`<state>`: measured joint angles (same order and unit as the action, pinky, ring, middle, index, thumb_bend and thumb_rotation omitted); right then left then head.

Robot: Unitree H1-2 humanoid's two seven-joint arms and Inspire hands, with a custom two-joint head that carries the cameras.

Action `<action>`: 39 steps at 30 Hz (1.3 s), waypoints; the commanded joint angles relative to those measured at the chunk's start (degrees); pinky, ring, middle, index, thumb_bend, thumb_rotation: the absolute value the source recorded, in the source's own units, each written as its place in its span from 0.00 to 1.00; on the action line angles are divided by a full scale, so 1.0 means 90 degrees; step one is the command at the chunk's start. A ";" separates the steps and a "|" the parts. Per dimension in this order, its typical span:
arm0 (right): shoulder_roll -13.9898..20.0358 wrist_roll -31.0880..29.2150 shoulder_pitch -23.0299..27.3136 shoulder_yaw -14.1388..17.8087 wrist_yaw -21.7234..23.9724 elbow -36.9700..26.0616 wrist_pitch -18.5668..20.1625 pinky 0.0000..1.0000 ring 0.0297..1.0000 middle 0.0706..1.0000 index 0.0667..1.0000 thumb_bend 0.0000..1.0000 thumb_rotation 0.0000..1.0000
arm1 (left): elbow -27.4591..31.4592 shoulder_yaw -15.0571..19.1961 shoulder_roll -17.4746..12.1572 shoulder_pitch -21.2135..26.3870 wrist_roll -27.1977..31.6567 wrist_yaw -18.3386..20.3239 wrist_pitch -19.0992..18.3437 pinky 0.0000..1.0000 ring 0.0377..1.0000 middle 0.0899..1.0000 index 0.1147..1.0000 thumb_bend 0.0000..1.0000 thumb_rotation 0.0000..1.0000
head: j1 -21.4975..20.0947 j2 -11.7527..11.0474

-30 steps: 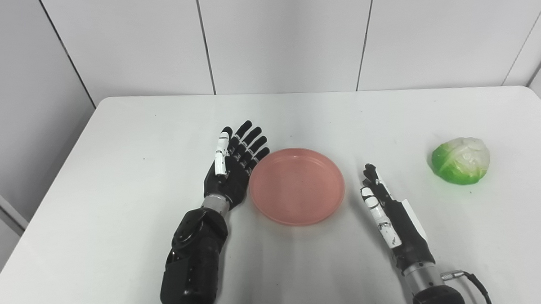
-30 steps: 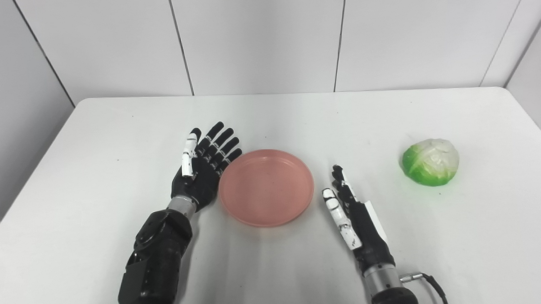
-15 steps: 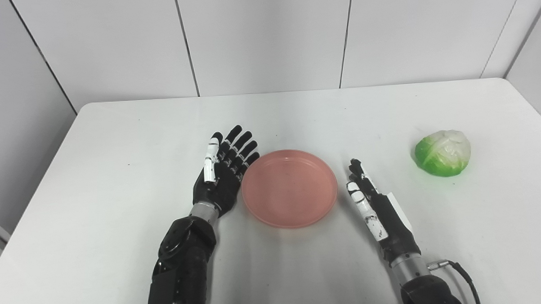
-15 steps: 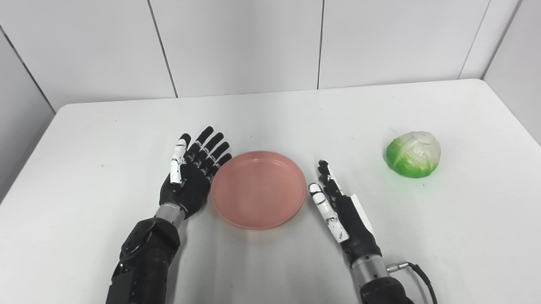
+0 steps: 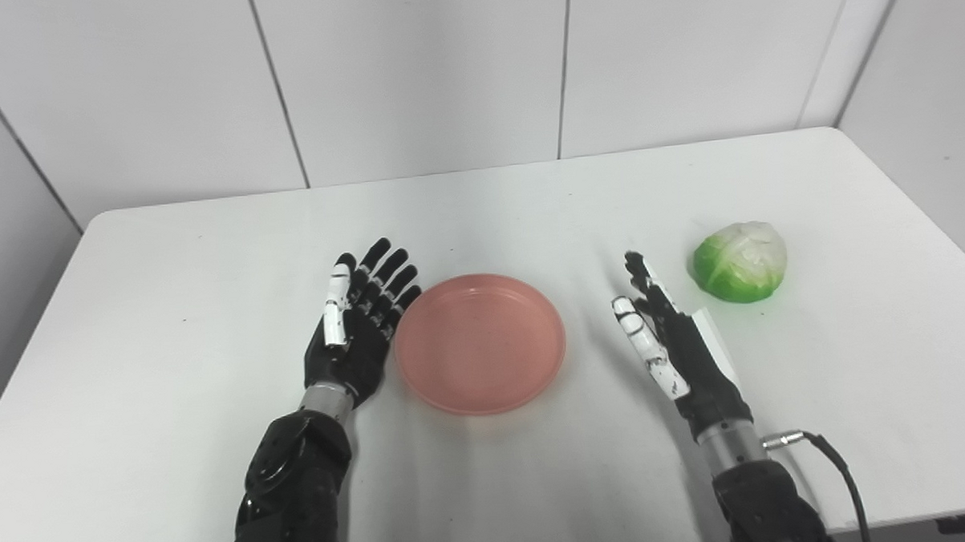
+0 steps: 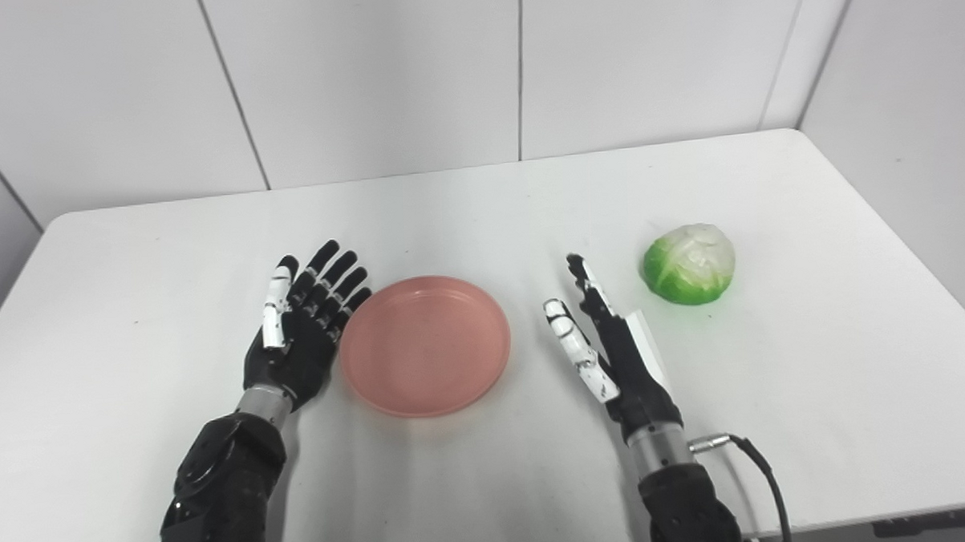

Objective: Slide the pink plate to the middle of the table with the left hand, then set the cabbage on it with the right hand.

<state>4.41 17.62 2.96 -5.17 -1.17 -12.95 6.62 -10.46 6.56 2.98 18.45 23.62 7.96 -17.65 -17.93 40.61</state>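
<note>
Plate (image 5: pixel 480 343): pink, round, shallow, raised rim; lies flat, mouth up, near the middle of the bench (image 5: pixel 169 258). Empty.
Plate handling: looks like stiff, light plastic; should slide easily on the smooth white top. Judged best moved by a push on the rim, not a lift.
Plate axis: round, so no long axis and no heading; only the open side, facing up.
Left hand (image 5: pixel 358 331): open, fingers spread and pointing away and a little right, palm turned toward the plate. It sits just beside the plate's left rim; contact cannot be told. Holds nothing.
Cabbage (image 5: pixel 740 261): small head, green below, whitish on top; sits on the bench right of the plate, well apart from it.
Cabbage handling: glossy, probably a light moulded replica, firm and a bit slippery; rounded, so it may roll if nudged. Judged best taken from above or the side with fingers wrapped around the widest part.
Cabbage axis: nearly round, slightly wider than tall; pale crown up, flatter side down. No clear heading.
Right hand (image 6: pixel 605 343): open, edge-on, fingers straight, pointing away. It stands between plate and cabbage, nearer the cabbage, touching neither.
Stage (judgement): plate looks about placed; cabbage not yet taken.
</note>
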 commanded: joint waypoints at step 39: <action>0.2074 0.1435 0.1274 0.2093 0.0087 -0.1141 0.0820 0.86 0.95 0.98 1.00 1.00 0.56 | -0.2709 0.0513 -0.1169 0.0320 0.0292 0.1670 0.1628 0.78 0.79 0.78 0.76 0.52 0.77 | -0.1690 -0.0335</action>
<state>21.77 30.60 13.21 12.97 -0.65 -22.64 12.97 -31.37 10.93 -7.02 24.49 26.40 22.80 -1.83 -33.22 37.62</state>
